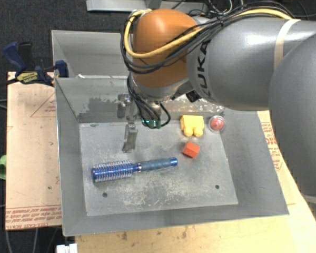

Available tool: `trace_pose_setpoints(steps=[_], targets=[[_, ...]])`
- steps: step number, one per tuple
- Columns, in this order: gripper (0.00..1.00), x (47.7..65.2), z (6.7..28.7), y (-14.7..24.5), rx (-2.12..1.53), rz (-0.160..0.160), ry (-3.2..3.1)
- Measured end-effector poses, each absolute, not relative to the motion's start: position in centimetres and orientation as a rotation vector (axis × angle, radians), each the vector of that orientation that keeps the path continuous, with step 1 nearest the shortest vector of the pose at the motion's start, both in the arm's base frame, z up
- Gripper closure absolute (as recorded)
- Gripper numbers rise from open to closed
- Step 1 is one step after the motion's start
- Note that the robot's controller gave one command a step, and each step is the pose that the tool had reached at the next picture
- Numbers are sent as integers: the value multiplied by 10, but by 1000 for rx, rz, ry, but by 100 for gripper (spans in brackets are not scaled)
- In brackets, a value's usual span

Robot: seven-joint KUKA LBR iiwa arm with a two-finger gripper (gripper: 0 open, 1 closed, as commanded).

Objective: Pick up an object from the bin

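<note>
My gripper hangs under the orange dome over the middle-left of the bin floor, its tip a little above the grey metal. Just in front of it lies a blue hairbrush, bristle head to the left and handle pointing right, apart from the gripper. A small orange-red block sits to the right of the gripper, near the end of the brush handle. Further back right stands a yellow block. Nothing shows in the gripper.
A small red round piece lies beside the yellow block near the right wall. A clear plastic thing lies behind them, partly under the arm. The arm and its cables cover the bin's back right.
</note>
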State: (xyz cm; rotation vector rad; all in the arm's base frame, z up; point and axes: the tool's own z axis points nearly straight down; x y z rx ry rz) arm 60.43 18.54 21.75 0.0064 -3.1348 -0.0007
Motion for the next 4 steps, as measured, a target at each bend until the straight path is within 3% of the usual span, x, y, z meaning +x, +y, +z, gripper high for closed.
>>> trace_pose_setpoints(steps=[1, 2, 3, 4], targets=[[0, 537, 137, 187, 237, 2, -3123], [0, 540, 65, 184, 214, 0, -3128], [100, 542, 69, 185, 212, -2, -3133], [100, 531, 241, 189, 67, -6, -3149]])
